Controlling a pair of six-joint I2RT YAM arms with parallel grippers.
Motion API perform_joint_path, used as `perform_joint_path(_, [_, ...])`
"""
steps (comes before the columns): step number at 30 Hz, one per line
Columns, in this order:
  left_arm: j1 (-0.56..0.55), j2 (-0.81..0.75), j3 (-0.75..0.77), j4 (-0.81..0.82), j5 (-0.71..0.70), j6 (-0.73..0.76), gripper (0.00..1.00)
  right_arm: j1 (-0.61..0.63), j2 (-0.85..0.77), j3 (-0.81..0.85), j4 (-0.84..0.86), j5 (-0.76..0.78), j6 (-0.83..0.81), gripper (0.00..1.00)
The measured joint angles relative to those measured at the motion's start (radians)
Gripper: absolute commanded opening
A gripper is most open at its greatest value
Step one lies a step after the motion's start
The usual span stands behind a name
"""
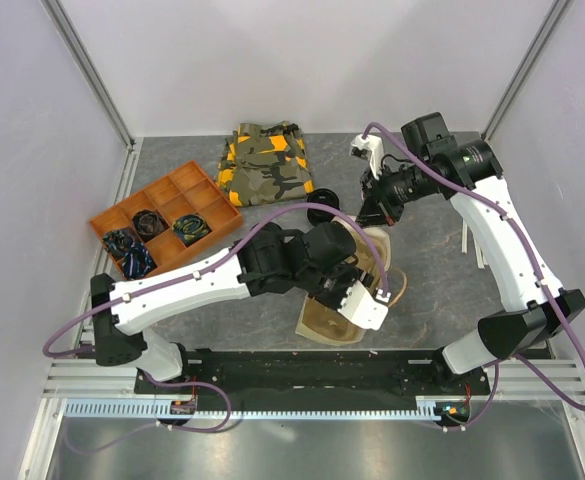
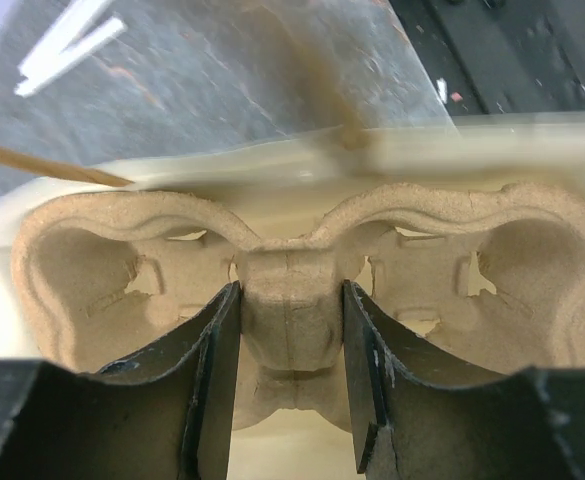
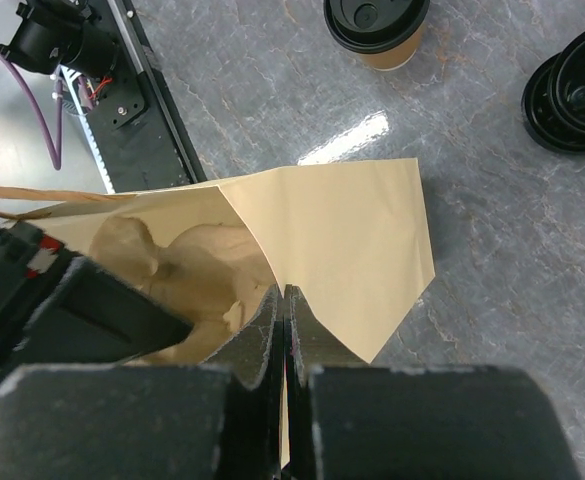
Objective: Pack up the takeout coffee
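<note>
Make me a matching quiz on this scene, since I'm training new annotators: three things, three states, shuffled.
1. moulded brown pulp cup carrier
2. tan paper bag
3. brown paper cup with round black lid

A. standing on the grey table, outside the bag
B. clamped between the left fingers
C. edge pinched by the right fingers

Pairs: 1-B, 2-C, 3-A

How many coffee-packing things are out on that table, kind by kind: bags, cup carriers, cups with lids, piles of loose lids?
Paper bag: 1
Pulp cup carrier: 1
Lidded coffee cup: 1
Pile of loose black lids: 1 (the number of lids in it cannot be told)
Total: 4
</note>
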Motion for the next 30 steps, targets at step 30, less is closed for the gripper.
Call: perform_joint_path(30, [0.048,0.106,-0.060,-0.040,-0.020,-0.023,0.10,0.011,-0.001,-0.047,0.026,-0.026,-0.002,0.00])
